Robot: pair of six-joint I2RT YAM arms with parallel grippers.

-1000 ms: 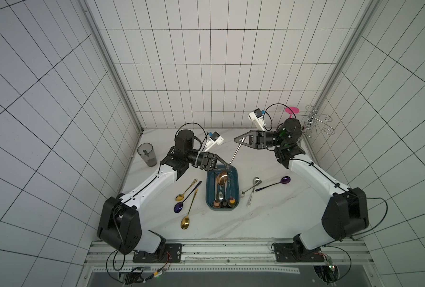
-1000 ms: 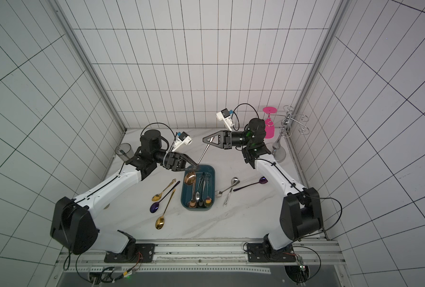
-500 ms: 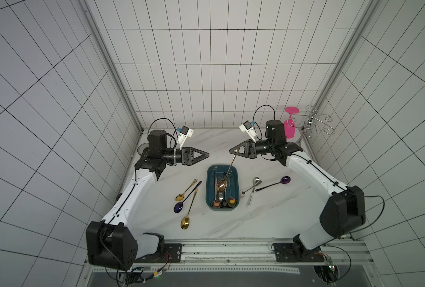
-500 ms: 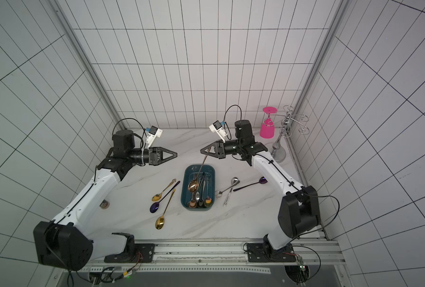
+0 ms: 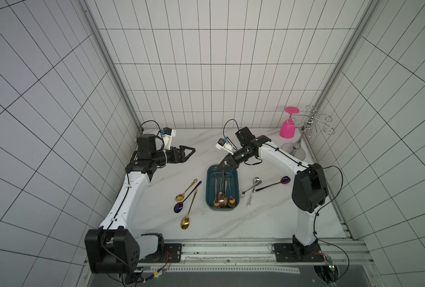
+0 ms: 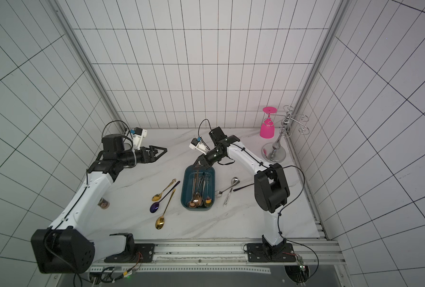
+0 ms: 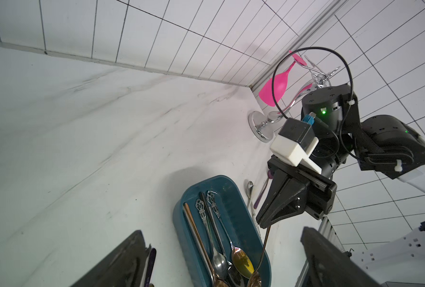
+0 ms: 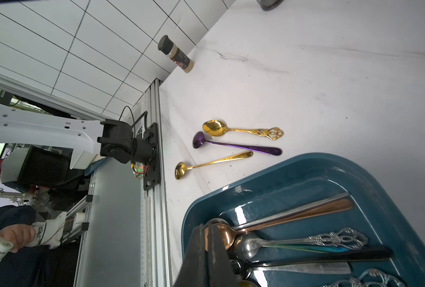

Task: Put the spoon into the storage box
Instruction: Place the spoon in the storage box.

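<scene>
- The right claw (image 5: 223, 164) is clamped shut on the thin handle of a copper-coloured metal spoon (image 7: 266, 244). It sits above the far end of the storage box (image 5: 235, 182), a shallow dark teal plastic tub with rounded corners.
- The storage box lies near the middle of the white marble counter (image 5: 268, 223), with several other spoons inside it.
- The held spoon slants handle-up. Its bowl is down inside the tub at the near end, among the bowls of the other spoons, and it is unclear whether it rests on them.
- The left claw (image 5: 191, 150) hangs in the air over the far left part of the counter, well apart from the tub. Its fingers (image 7: 122, 258) are spread wide and hold nothing.
- An ornate gold metal spoon (image 8: 241, 129), a purple metal spoon (image 8: 238, 146) and a plain gold metal spoon (image 8: 216, 161) lie on the counter just left of the tub.
- A crossed pair of silver spoons (image 5: 252, 190) and a dark-handled spoon with a purple bowl (image 5: 271, 185) lie to the tub's right.
- A pink wine glass (image 6: 266, 130) hangs upside down on a chrome wire rack (image 6: 273, 154) at the far right corner.
</scene>
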